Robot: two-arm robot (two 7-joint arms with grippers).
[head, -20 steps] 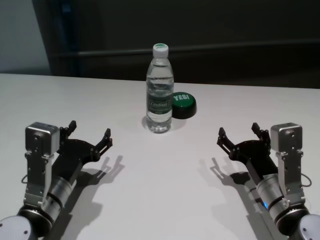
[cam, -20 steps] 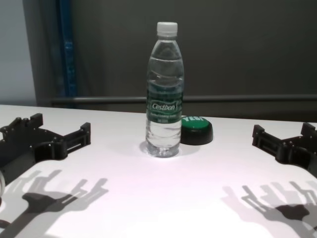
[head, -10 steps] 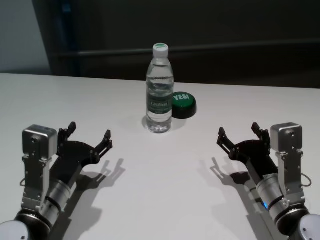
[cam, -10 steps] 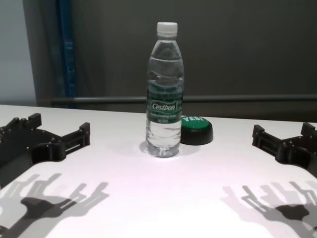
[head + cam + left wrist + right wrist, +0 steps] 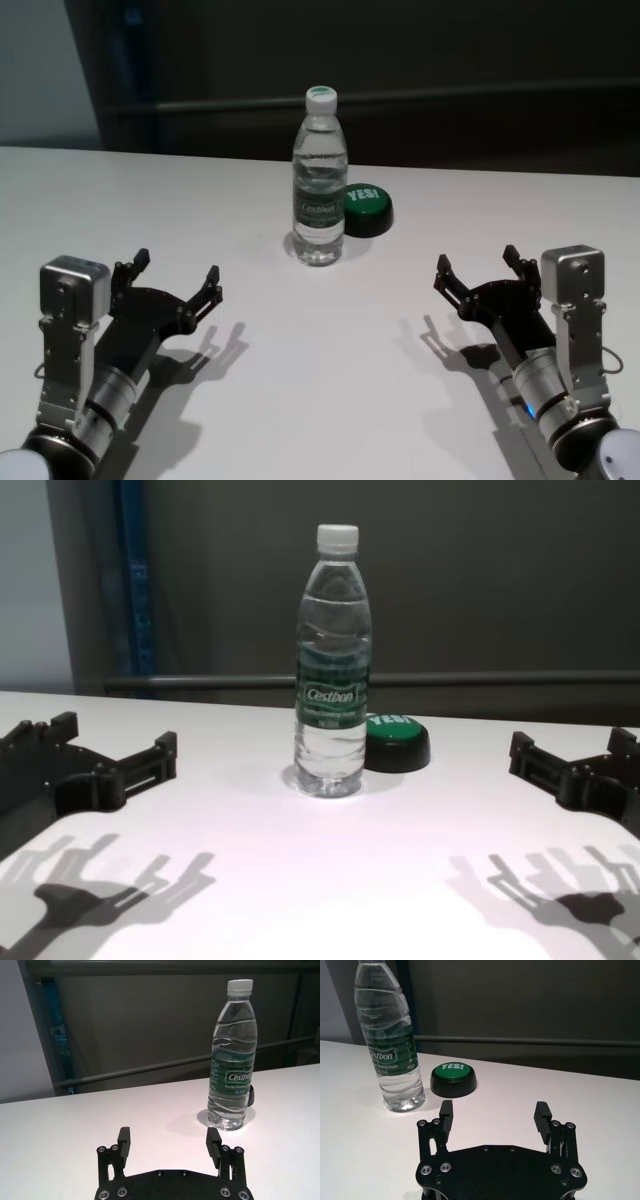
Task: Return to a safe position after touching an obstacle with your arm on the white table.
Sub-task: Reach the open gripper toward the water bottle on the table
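The bottle [image 5: 319, 190] stands upright near the middle of the white bench [image 5: 330, 360], toward its far side. Its white cap is on. A green button [image 5: 366, 209] sits just beside it, on the robot's right and a little behind.

The left gripper [image 5: 170, 282] hangs low over the bench on the robot's left, well apart from the bottle. Its fingers [image 5: 123, 1140] are spread wide and hold nothing. The right gripper [image 5: 480, 270] hangs on the robot's right, also well apart from the bottle. Its fingers [image 5: 445, 1113] are spread wide too, and they are empty.

Both arms look pulled in close to the robot's body, so the way back to a safe spot seems almost done.

What could go wrong now? Not much, but a few things. The bottle is tall and thin, so it would tip over with a small bump. If an arm swings toward the middle, a finger could knock it down, and it could roll into the button or off the bench. Both grippers are close to the bench top, going by their shadows. If an arm drops lower, its fingers could scrape the bench. The safest thing is for both arms to keep to their own sides, away from the bottle.
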